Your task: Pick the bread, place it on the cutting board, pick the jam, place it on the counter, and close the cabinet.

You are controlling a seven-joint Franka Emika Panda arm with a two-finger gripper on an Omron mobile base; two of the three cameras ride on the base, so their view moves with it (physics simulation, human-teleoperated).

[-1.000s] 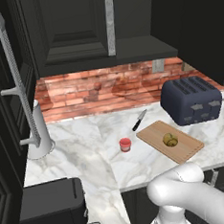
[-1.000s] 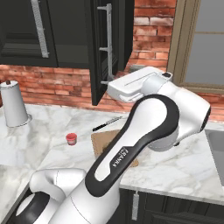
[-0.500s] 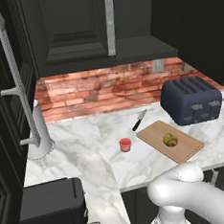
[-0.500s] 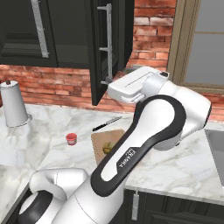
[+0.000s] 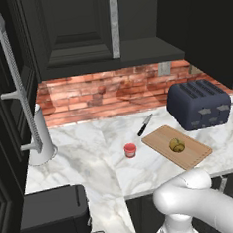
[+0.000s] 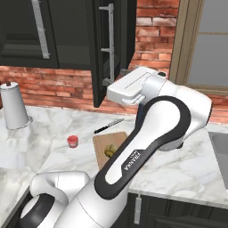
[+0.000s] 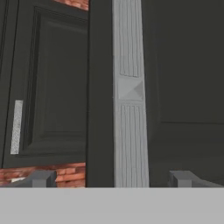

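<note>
With bread [image 5: 177,144] on the cutting board [image 5: 177,146] and jam [image 5: 130,150] on the counter [image 5: 92,155], jaws spread wide straddle the cabinet [image 7: 188,87] handle [image 7: 129,92] — push squarely, steadily.

Bread [image 5: 177,144] on board [image 5: 197,154] (cabinet [image 6: 100,53] ajar).

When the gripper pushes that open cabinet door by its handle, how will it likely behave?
The cabinet door looks like a rigid panel, so it should swing shut rather than flex. Its bar handle looks grooved lengthwise, so the open gripper facing it may slide along it.
</note>
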